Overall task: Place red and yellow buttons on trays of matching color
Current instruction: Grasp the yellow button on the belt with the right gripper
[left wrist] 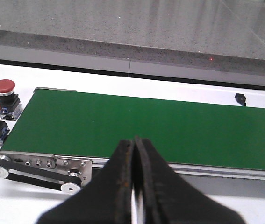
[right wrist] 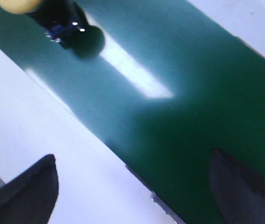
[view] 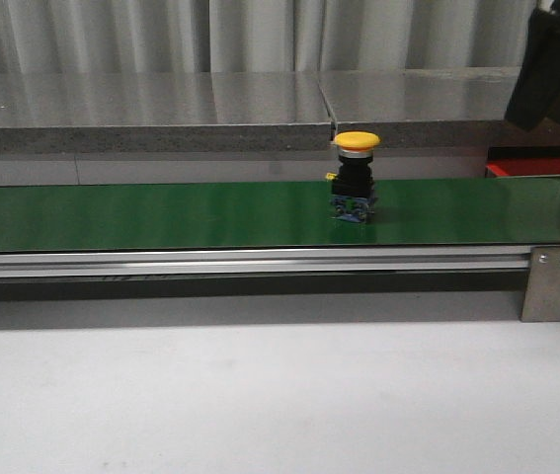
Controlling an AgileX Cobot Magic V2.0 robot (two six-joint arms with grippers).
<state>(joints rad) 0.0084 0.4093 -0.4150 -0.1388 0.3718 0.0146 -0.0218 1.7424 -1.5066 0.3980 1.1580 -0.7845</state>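
**Inspector:** On the green belt (view: 161, 217), right of its middle, one yellow button (view: 357, 176) stands upright, domed yellow cap over a dark body, long axis vertical.

**Clerk:** Its bearing from the tools?

**Inspector:** The right tool (right wrist: 132, 186) is the nearer. In the front view the right arm hangs high at the far right, so the button lies to its left and below. In the right wrist view the cap shows only at the edge, ahead of the fingers and off to one side; the tool is not yet over it.

**Clerk:** State of that tool?

**Inspector:** Spread wide, nothing between the fingers.

**Clerk:** The left one?

**Inspector:** The left tool (left wrist: 134, 186) is pressed together, empty, at the belt's other end. Two red buttons (left wrist: 3, 87) stand on the white tabletop (left wrist: 244, 205) just beside that end.

**Clerk:** Trays?

**Inspector:** A red tray (view: 546, 168) shows behind the belt at the right. No yellow tray is visible.
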